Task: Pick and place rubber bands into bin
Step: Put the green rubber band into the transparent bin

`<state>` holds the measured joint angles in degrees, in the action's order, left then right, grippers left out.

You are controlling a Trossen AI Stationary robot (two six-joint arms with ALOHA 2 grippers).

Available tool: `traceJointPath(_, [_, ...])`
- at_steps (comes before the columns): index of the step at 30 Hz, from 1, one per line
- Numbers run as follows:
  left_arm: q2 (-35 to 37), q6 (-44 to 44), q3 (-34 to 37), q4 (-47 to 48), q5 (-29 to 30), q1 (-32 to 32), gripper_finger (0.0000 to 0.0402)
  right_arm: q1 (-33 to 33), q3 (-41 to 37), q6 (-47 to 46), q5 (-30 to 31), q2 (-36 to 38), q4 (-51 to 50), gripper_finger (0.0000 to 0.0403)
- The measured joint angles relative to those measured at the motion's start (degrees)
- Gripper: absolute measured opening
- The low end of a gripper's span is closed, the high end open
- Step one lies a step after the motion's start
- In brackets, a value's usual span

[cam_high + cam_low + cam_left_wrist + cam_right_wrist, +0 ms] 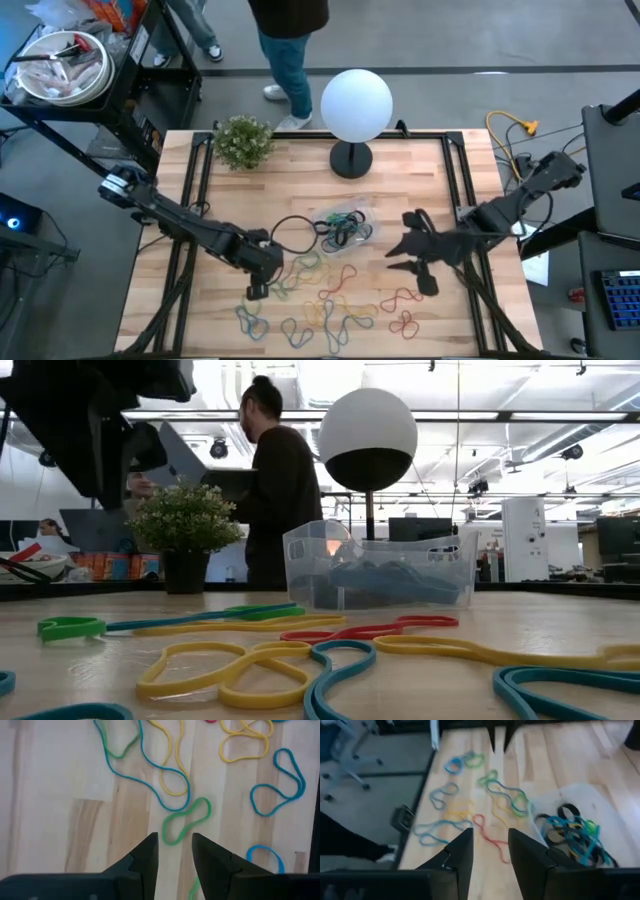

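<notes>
Many coloured rubber bands (325, 300) lie loose on the wooden table near its front edge. The clear plastic bin (346, 230) stands at mid-table with a tangle of blue, green and black bands (572, 832) inside. My left gripper (258, 288) hangs open over the left end of the spread, pointing steeply down. Its fingertips stand just short of a green band (185, 820) that lies flat on the wood. My right gripper (393, 255) is open in the air to the right of the bin, with nothing between its fingers (490, 851).
A black cable loops from my left arm just left of the bin. A white globe lamp (356, 105) and a small potted plant (243, 140) stand at the far edge. A person (290, 40) stands beyond it. A yellow cable (512, 130) lies off the table's right side.
</notes>
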<state>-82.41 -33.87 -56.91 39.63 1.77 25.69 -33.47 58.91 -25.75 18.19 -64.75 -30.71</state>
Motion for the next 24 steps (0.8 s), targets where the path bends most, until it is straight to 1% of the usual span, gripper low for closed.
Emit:
traceJointPath(2, [-1.3, 0.0, 0.4, -0.6, -0.2, 0.0, 0.0102, -2.0, -1.7, -1.8, 0.5, 0.8, 1.3, 0.0113])
traceJointPath(6, [-4.6, -0.2, 1.7, -3.7, -4.5, -0.1, 0.0102, -5.3, -4.7, -9.5, 2.8, 1.0, 2.8, 0.0107])
traceJointPath(9, [-6.5, 0.1, 2.3, -5.3, -5.3, 0.0, 0.0102, -7.2, -6.8, -13.7, 3.4, 0.9, 3.3, 0.0103])
traceJointPath(13, [-8.7, -0.3, 2.4, -5.3, -5.4, 0.0, 0.0102, -9.1, -9.8, -20.6, 8.3, 0.9, 5.8, 0.0098])
traceJointPath(18, [-10.6, -0.3, 2.7, -5.8, -4.5, -0.1, 0.0102, -10.9, -10.7, -21.4, 9.0, 0.6, 9.7, 0.0095])
traceJointPath(21, [-12.0, -0.3, 2.8, -8.4, -4.5, -0.2, 0.0102, -11.7, -10.8, -21.4, 9.0, 0.4, 9.9, 0.0095])
traceJointPath(24, [-14.2, -0.4, 2.6, -8.6, -4.7, -0.2, 0.0102, -12.0, -10.8, -21.6, 9.0, 0.4, 9.9, 0.0095])
